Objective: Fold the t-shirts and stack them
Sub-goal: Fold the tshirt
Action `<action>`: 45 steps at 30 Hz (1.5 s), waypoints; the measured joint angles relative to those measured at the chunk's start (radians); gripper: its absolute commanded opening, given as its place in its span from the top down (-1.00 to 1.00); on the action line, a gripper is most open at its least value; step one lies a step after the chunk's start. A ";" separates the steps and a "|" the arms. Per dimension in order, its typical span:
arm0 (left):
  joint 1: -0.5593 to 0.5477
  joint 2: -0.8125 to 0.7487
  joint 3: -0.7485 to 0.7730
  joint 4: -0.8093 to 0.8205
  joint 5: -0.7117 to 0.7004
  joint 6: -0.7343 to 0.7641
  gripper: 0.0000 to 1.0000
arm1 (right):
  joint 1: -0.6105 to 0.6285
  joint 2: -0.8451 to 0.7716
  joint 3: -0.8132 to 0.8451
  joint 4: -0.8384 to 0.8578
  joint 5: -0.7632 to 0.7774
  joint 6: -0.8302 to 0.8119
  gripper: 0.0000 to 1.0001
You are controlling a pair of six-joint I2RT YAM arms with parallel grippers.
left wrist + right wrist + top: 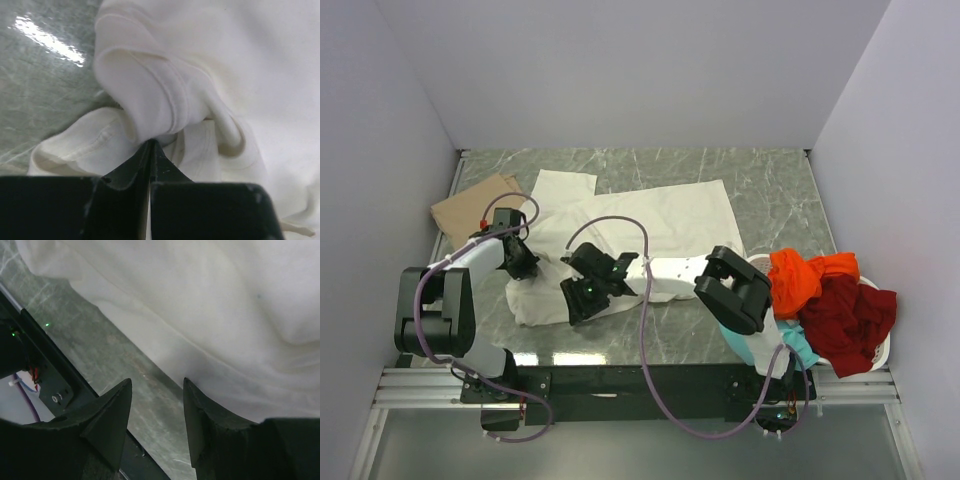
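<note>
The left gripper [150, 145] has its fingers pressed together, pinching a rolled, hemmed fold of the cream-white t-shirt [660, 215] at their tips. This is at the shirt's end farthest from the white basket [876, 362]. The right gripper [156, 381] has its jaws spread with nothing between them. It hangs over the shirt's near edge, closer to the basket than the left gripper. Bare marbled table [760, 190] shows in the gap, and the cloth border runs just past its right finger.

The cream-white t-shirt lies across the table with its long axis running left to right. One end reaches almost to the basket. At the far-away end a short sleeve juts toward the back wall. The cloth is plain, soft and mostly flat, and it is bunched and creased along its near edge, where the grippers are.

An orange t-shirt [805, 275] and a dark red t-shirt [850, 315] are heaped in the basket. A teal t-shirt [800, 350] shows at its near-left side. A tan t-shirt [470, 205] lies farthest from the basket, beyond the cream-white one.
</note>
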 measured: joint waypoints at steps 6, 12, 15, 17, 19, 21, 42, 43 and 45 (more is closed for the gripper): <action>0.039 0.000 0.012 -0.043 -0.025 0.034 0.85 | 0.027 0.017 0.014 0.007 -0.034 0.008 -0.06; 0.084 0.003 0.020 -0.062 -0.038 0.056 0.85 | 0.058 0.055 0.053 0.020 -0.077 0.019 -0.06; 0.084 -0.002 0.020 -0.068 -0.042 0.064 0.84 | 0.066 0.063 0.068 0.017 -0.080 0.018 -0.06; 0.084 -0.018 0.020 -0.079 -0.042 0.068 0.84 | 0.068 0.064 0.074 0.006 -0.077 0.011 -0.06; 0.084 -0.053 0.020 -0.093 -0.040 0.068 0.83 | 0.068 0.063 0.082 -0.014 -0.069 0.003 -0.06; 0.084 -0.111 0.020 -0.111 -0.035 0.068 0.82 | 0.068 0.058 0.088 -0.040 -0.043 -0.008 -0.06; -0.187 -0.418 -0.197 -0.167 0.029 -0.195 0.97 | -0.343 -0.192 -0.169 -0.044 0.145 -0.058 -0.06; -0.187 -0.413 -0.200 -0.172 0.024 -0.204 0.99 | -0.345 -0.186 -0.182 -0.037 0.146 -0.058 -0.06; -0.187 -0.409 -0.200 -0.173 0.013 -0.216 0.99 | -0.344 -0.178 -0.216 -0.017 0.142 -0.060 -0.06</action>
